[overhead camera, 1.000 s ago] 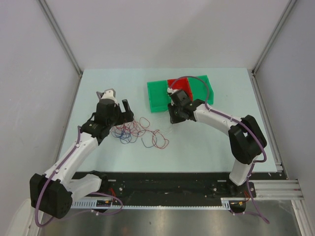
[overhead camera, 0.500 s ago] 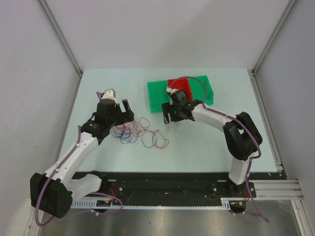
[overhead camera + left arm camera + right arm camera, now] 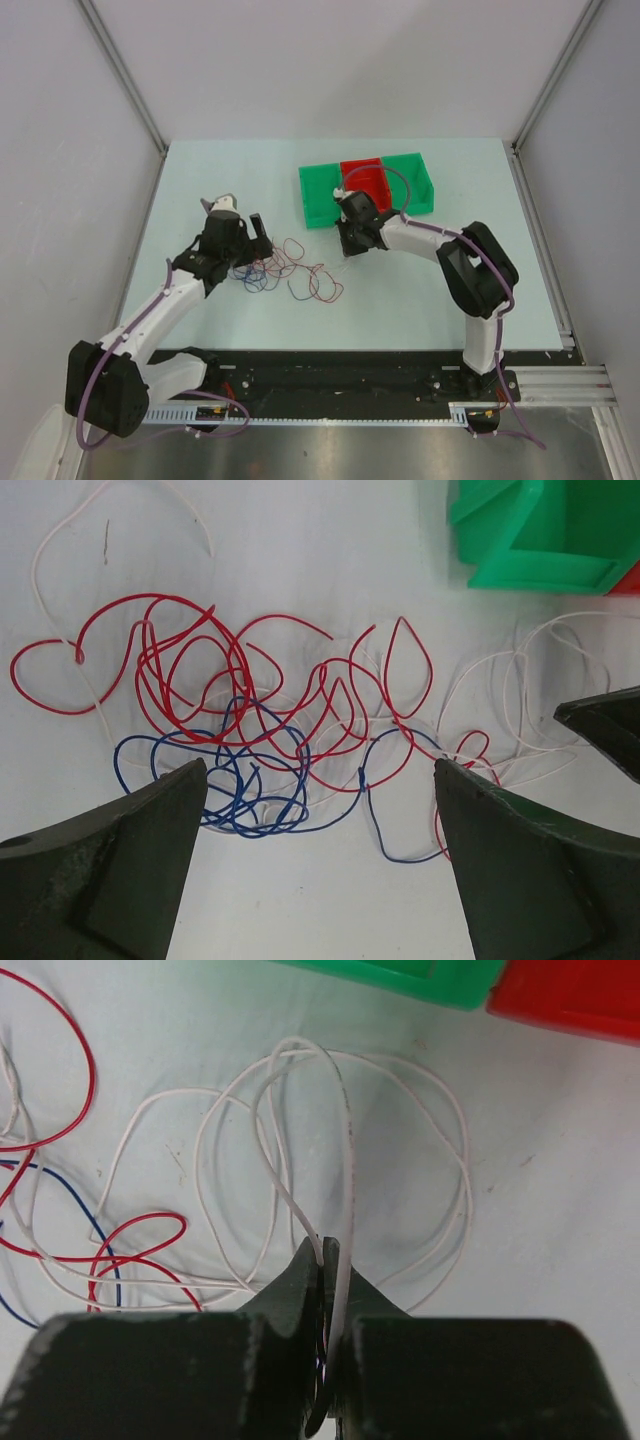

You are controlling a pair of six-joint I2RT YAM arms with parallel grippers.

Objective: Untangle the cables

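Note:
The cables lie in a tangle on the table (image 3: 200, 170): red loops (image 3: 230, 685), a blue wire (image 3: 245, 790) and a thin white wire (image 3: 515, 695). In the top view the tangle (image 3: 290, 265) sits between the two arms. My left gripper (image 3: 318, 780) is open and empty, hovering above the near edge of the blue and red loops; in the top view it (image 3: 256, 240) is at the tangle's left end. My right gripper (image 3: 325, 1260) is shut on the white wire (image 3: 345, 1130), whose loops spread out ahead of it. In the top view it (image 3: 345, 245) is right of the tangle.
A red bin (image 3: 365, 178) between two green bins stands at the back of the table, just behind my right gripper. A green edge (image 3: 400, 975) and a red edge (image 3: 570, 995) are close ahead in the right wrist view.
My right gripper has come down and closed on the white wire, and its arm has swung in. My left gripper has moved slightly lower, towards the tangle.

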